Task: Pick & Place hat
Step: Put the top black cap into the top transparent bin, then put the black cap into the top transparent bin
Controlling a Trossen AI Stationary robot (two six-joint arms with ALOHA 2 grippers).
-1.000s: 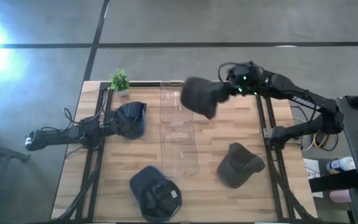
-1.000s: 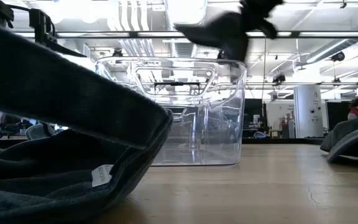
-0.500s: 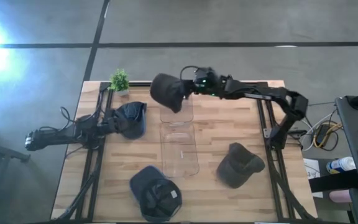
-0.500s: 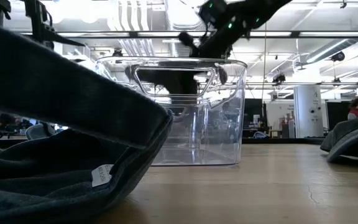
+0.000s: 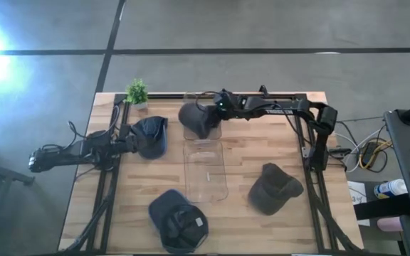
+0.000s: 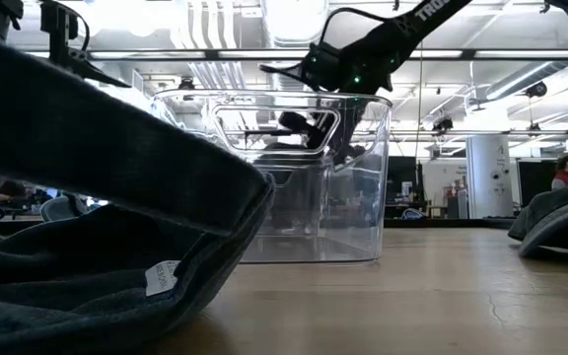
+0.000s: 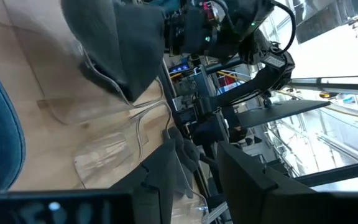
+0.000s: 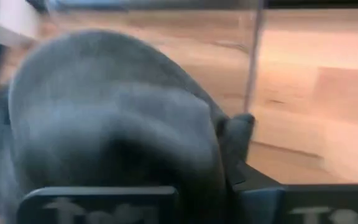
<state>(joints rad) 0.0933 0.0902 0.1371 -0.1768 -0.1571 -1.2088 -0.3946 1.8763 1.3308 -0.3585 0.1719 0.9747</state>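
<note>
- The right gripper [image 5: 218,108] is holding its fingers clamped on a dark gray hat [image 5: 196,119].
- The hat is hanging from those fingers over the far end of the clear bin [image 5: 206,171].
- The left gripper [image 5: 128,144] is sitting above a blue hat [image 5: 150,136] on the counter [image 5: 262,146]; I cannot tell how its fingers are standing.
- Nearer the front, a navy hat [image 5: 177,220] and an olive hat [image 5: 273,188] are lying.
- A little plant [image 5: 137,92] is standing at the far corner.
</note>
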